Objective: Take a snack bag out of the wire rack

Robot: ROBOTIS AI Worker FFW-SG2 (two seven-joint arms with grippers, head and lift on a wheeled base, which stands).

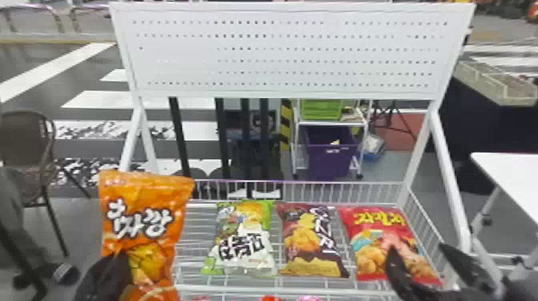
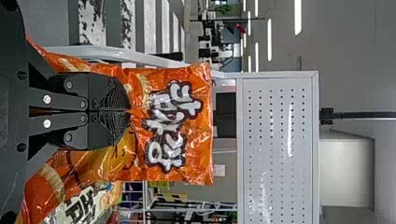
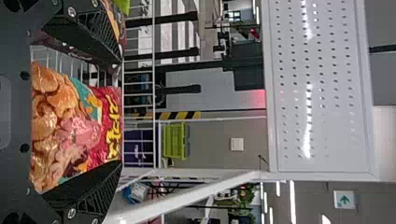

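Observation:
My left gripper (image 1: pixel 127 276) is at the lower left, shut on the orange snack bag (image 1: pixel 146 212), which stands upright above the wire rack's left side. In the left wrist view the fingertips of the left gripper (image 2: pixel 128 111) meet on the face of the orange bag (image 2: pixel 173 126). The wire rack (image 1: pixel 340 188) holds a green-and-white bag (image 1: pixel 244 240), a dark purple bag (image 1: pixel 310 240) and a red bag (image 1: pixel 384 240) side by side. My right gripper (image 1: pixel 416 248) is open over the red bag; the right wrist view has the red bag (image 3: pixel 70 126) between the spread fingers of the right gripper (image 3: pixel 119 114).
A white perforated panel (image 1: pixel 288 52) rises behind the rack on slanted white posts (image 1: pixel 450 192). More packages lie low at the front edge. A white table (image 1: pixel 516 176) stands right, a brown chair (image 1: pixel 28 156) left, and a cart with a purple bin (image 1: pixel 330 156) behind.

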